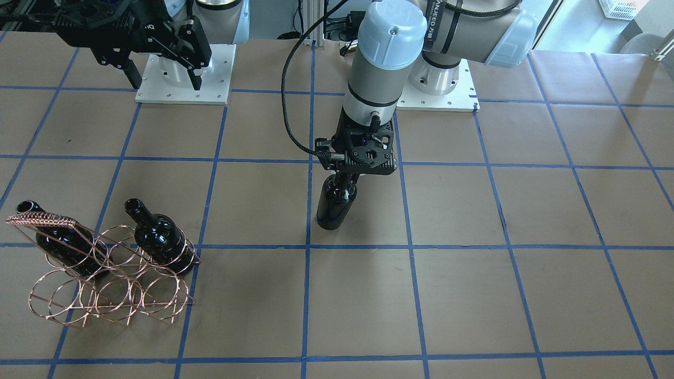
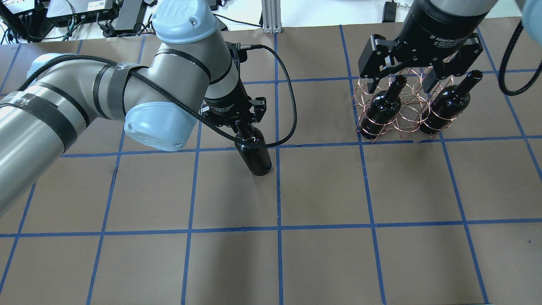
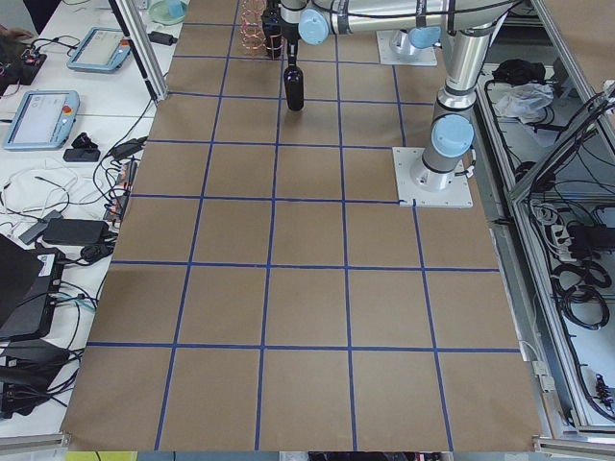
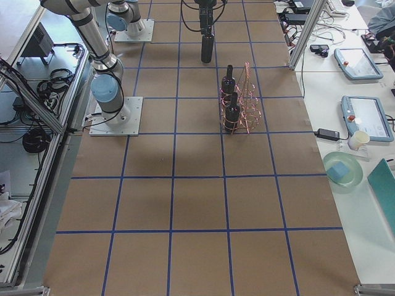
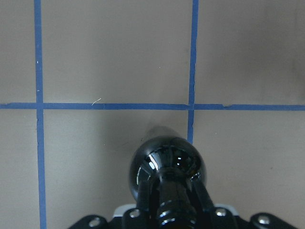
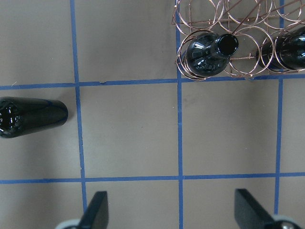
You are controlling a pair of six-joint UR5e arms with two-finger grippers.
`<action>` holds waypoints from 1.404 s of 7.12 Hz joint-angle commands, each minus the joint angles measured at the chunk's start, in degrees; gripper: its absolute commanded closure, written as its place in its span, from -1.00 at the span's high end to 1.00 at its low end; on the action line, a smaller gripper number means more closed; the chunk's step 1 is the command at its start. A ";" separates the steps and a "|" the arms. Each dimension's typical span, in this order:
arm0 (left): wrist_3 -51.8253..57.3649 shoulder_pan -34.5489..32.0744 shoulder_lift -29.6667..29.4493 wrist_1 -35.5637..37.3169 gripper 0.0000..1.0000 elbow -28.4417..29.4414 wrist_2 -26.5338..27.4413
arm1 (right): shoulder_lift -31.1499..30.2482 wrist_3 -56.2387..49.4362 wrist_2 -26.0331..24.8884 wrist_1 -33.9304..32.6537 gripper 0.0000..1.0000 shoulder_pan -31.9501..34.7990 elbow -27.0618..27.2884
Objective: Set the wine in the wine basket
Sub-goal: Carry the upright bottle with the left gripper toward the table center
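My left gripper (image 2: pixel 244 127) is shut on the neck of a near-black wine bottle (image 2: pixel 256 156) and holds it upright near the table's middle, at or just above the surface. It also shows in the front view (image 1: pixel 335 204) and, from above, in the left wrist view (image 5: pixel 167 162). The copper wire wine basket (image 2: pixel 406 125) stands on the robot's right side with two look-alike bottles (image 2: pixel 381 111) (image 2: pixel 446 106) in its outer rings; the ring between them holds nothing. My right gripper (image 2: pixel 402 84) is open and empty, high above the table beside the basket.
The table is brown paper (image 2: pixel 322 190) with a blue tape grid. The two arm base plates (image 1: pixel 184 79) (image 1: pixel 437 89) stand at the robot's edge. Tablets and cables lie on a side bench (image 3: pixel 58 115) off the table.
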 commanded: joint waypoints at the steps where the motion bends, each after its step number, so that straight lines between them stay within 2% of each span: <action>1: -0.02 -0.32 0.06 -0.31 -1.00 -0.49 -0.16 | 0.10 0.18 0.26 -0.19 0.89 0.00 0.01; 2: 0.15 -1.19 0.14 -0.31 -1.00 -1.02 0.10 | 0.02 0.18 0.35 -0.10 0.98 0.00 0.01; 3: 0.15 -1.54 0.14 -0.40 -1.00 -1.11 0.19 | 0.02 0.18 0.36 -0.10 0.93 0.09 0.01; 10: 0.59 -1.81 0.67 -1.54 -1.00 -1.29 0.10 | 0.02 0.18 0.27 -0.10 0.94 0.09 0.09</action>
